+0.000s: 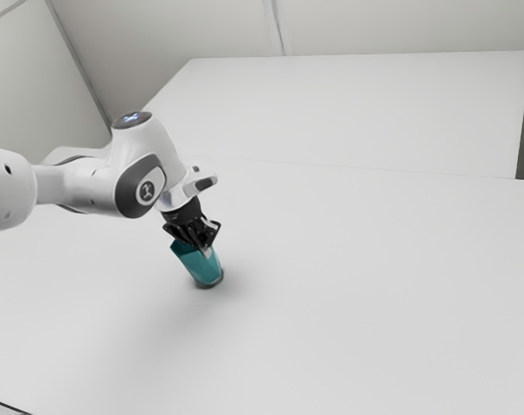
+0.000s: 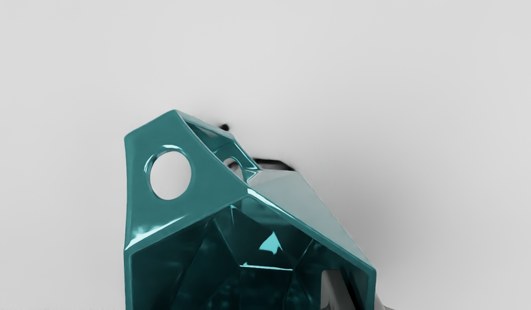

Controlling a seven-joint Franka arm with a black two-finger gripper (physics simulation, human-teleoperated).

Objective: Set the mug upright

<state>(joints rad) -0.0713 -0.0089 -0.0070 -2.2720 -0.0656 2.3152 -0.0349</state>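
Item, gripper (image 1: 204, 248): I am holding it closed on the mug wall, one finger (image 2: 337, 292) reaching inside the mouth, the other pressing outside; the pads are standing only a wall's thickness apart.

Item, mug (image 1: 201, 267), teal, faceted: hanging tilted just below my gripper, its mouth facing up towards the hand and its base pointing down and away. Whether the base is touching the table, I am not able to tell. A flat part with a round hole is jutting from the side well apart from my fingers.

Item, markings: a dark round badge (image 1: 147, 191) is showing a pale emblem on the arm above the gripper, too small to read.

Item, surroundings: a pale tabletop (image 1: 348, 303) is spreading out on every side of my gripper — its surface reaching well beyond the mug, towards the exterior view's right.
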